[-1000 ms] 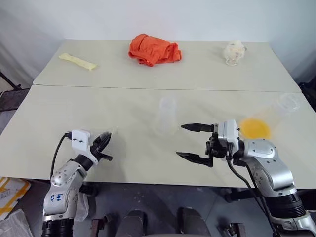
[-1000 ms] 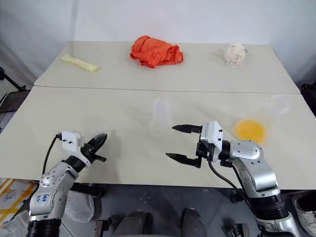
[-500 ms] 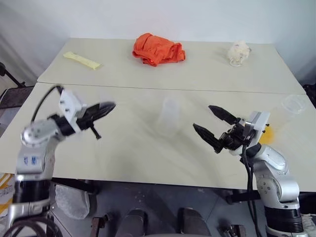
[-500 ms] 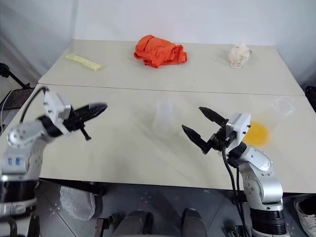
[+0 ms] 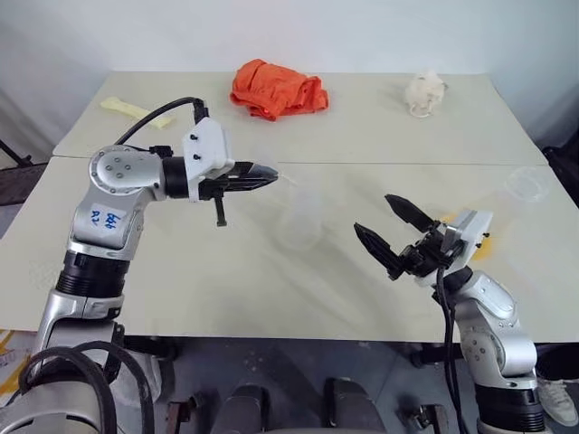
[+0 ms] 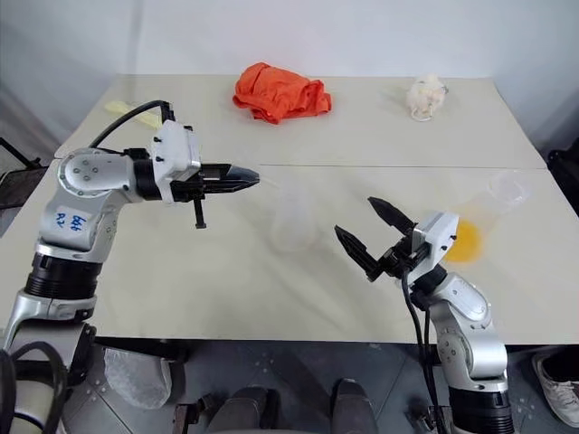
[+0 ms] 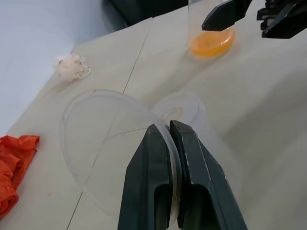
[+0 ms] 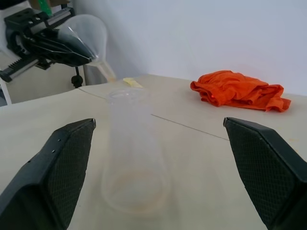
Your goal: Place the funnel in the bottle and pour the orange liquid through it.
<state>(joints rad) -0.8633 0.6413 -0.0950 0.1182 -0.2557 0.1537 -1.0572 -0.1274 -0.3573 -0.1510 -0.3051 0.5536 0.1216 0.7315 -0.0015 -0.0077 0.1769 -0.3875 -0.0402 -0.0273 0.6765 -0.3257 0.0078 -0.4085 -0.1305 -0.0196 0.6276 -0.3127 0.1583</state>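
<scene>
Left eye view shows the change plainly: the left gripper point(image 5: 262, 174), low at the near table edge a second ago, has swung up and across, and its fingers are now clamped tight on the rim of the funnel point(image 8: 88, 36), whose stem pokes out just past the tips toward the bottle point(image 5: 303, 217). From the left wrist view the clear rim curves away to one side of the closed jaws and the bottle's open mouth sits just beyond them, so I'd judge the funnel is nearly lined up and only needs tipping stem-down and lowering in; it is not yet in the neck. The bottle stands upright on the table point(image 5: 226, 271), apart from both grippers and looking empty, save perhaps a faint tint at its base that I can't be sure of. The right gripper point(image 5: 384, 233) has tilted upward and hangs with its jaws spread wide on nothing, the bottle framed between them in its wrist view but well ahead. Behind those open jaws a clear container stands, with the orange liquid point(image 7: 211, 42) pooled in its round base.
</scene>
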